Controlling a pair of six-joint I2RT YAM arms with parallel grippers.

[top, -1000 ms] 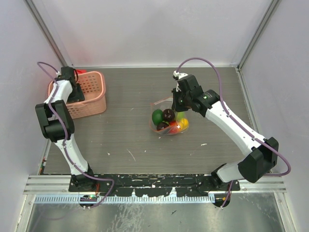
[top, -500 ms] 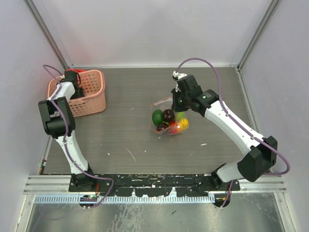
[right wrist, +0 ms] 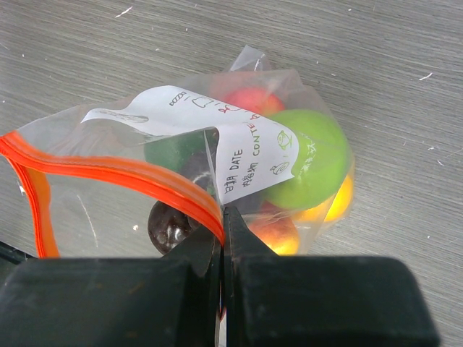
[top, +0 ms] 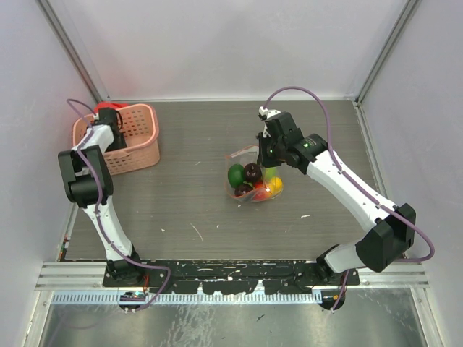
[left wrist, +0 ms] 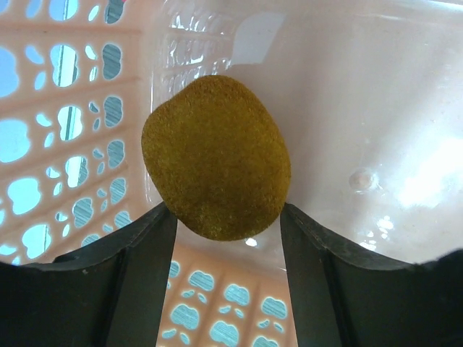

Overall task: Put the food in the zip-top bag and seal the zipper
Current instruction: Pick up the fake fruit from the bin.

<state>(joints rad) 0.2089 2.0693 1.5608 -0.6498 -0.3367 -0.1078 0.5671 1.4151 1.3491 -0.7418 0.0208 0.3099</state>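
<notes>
The clear zip-top bag lies mid-table with several toy foods inside: a green one, a dark purple one and yellow-orange ones. My right gripper is shut on the bag's orange-red zipper strip at the mouth edge; its fingertips pinch it, and the mouth gapes to the left. My left gripper is down inside the pink basket. Its fingers are closing around a fuzzy olive-yellow fruit on the basket floor.
The pink lattice basket stands at the back left, close to the left wall. Its walls closely surround my left gripper. A white label is stuck on the bag. Side walls bound the table.
My left arm has lowered a little farther into the basket. The right arm and bag have hardly moved.
</notes>
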